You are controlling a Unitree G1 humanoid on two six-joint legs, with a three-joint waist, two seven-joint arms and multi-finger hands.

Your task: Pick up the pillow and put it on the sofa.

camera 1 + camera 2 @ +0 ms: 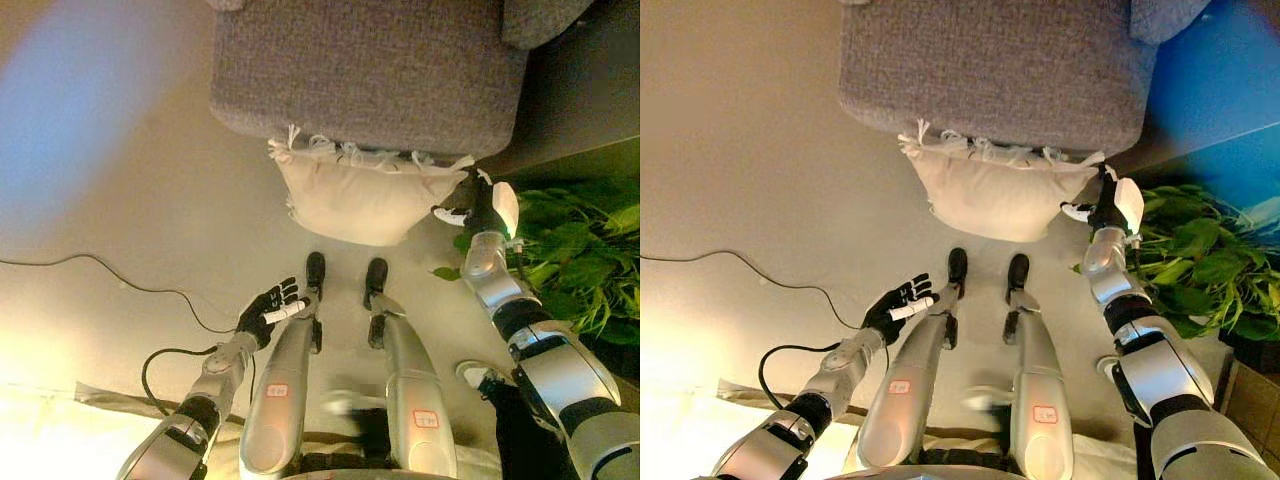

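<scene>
A cream pillow [360, 195] with tasselled corners stands on the floor, leaning against the front of the grey sofa [370, 70]. My right hand [472, 208] is at the pillow's right edge, by its upper right corner, with straight fingers and the thumb pointing at the cloth. It looks to touch the pillow, open. My left hand [268, 310] hovers low at the left, open with spread fingers, well apart from the pillow and below its left side.
A leafy green plant [580, 250] stands close to the right of my right arm. The sofa's seat fills the top of the view, with a grey armrest [545, 20] at its right. Beige floor stretches to the left.
</scene>
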